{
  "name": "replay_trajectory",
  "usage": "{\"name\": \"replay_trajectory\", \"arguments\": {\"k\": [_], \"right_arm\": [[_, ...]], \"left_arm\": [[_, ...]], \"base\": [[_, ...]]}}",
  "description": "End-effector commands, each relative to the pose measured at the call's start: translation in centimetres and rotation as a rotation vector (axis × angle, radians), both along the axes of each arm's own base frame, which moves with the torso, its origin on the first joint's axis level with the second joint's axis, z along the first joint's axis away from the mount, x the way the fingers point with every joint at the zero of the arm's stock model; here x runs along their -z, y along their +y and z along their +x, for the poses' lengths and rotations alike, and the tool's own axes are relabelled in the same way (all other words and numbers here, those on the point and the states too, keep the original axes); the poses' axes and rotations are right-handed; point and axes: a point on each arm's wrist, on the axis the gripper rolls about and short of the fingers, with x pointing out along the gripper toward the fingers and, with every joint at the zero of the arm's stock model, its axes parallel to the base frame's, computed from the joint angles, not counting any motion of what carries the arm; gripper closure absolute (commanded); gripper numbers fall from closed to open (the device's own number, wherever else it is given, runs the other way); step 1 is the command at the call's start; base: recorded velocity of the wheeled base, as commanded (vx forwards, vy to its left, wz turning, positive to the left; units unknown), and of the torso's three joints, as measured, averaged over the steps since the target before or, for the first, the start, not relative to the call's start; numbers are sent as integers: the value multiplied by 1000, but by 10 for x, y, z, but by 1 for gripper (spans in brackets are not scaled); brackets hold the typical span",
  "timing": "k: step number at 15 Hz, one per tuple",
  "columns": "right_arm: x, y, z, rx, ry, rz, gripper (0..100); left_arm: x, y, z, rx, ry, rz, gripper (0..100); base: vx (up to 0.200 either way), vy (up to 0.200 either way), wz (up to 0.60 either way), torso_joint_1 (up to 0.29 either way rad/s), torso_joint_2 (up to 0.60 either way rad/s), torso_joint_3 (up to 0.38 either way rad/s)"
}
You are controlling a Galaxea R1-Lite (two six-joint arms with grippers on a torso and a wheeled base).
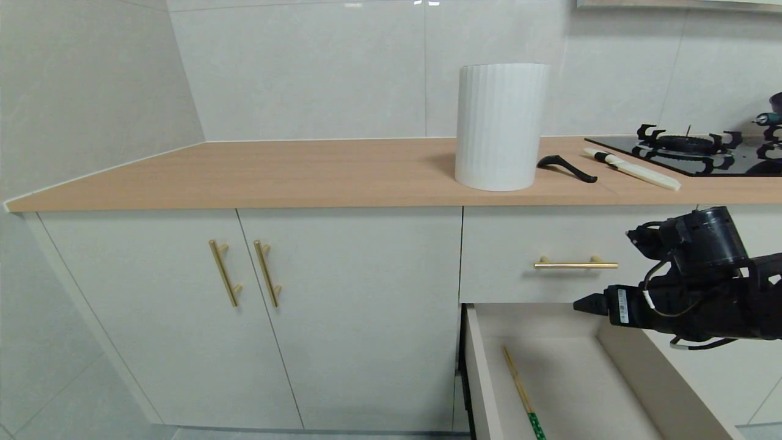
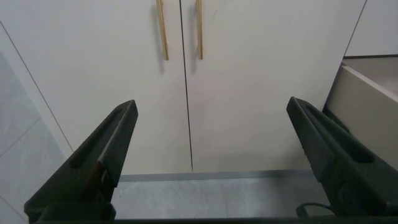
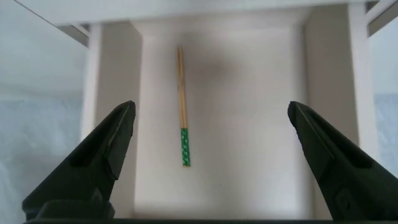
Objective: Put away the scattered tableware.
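A pair of wooden chopsticks point(image 1: 520, 386) with green ends lies in the open drawer point(image 1: 479, 366) at the lower right. My right gripper point(image 1: 589, 304) hangs over that drawer. In the right wrist view it point(image 3: 211, 106) stands open and empty above the chopsticks point(image 3: 183, 106) on the drawer floor point(image 3: 249, 124). On the wooden counter point(image 1: 275, 174) lie a black-handled utensil point(image 1: 567, 168) and a knife point(image 1: 632, 169) with a cream blade. My left gripper point(image 2: 211, 106) is open and empty, low in front of the cabinet doors point(image 2: 249, 93).
A tall white ribbed container point(image 1: 500, 125) stands on the counter beside the utensil. A black gas hob point(image 1: 696, 153) sits at the far right. A shut drawer with a gold handle point(image 1: 575, 264) is above the open one. Tiled walls close the left and back.
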Motion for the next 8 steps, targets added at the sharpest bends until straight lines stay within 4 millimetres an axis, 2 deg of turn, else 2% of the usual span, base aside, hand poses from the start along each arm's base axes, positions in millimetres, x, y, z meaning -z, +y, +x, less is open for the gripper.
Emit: {"name": "replay_trajectory", "arguments": {"k": [1,3,6,8], "right_arm": [[-8,-1,-5,1,-31,7,0],[-7,-1,-5,-11,-27,-5,0],[-5,-1,-7,-14,-19,-11,0],[-5,-1,-7,-15,-19,-10,0]], "left_arm": [[0,0,0,0,1,0,0],[0,0,0,0,1,0,0],[0,0,0,0,1,0,0],[0,0,0,0,1,0,0]], "base": [[0,0,0,0,0,0],[0,0,0,18,-52,-11],[0,0,0,54,-238,-238],[0,0,0,163,-447,-298]]}}
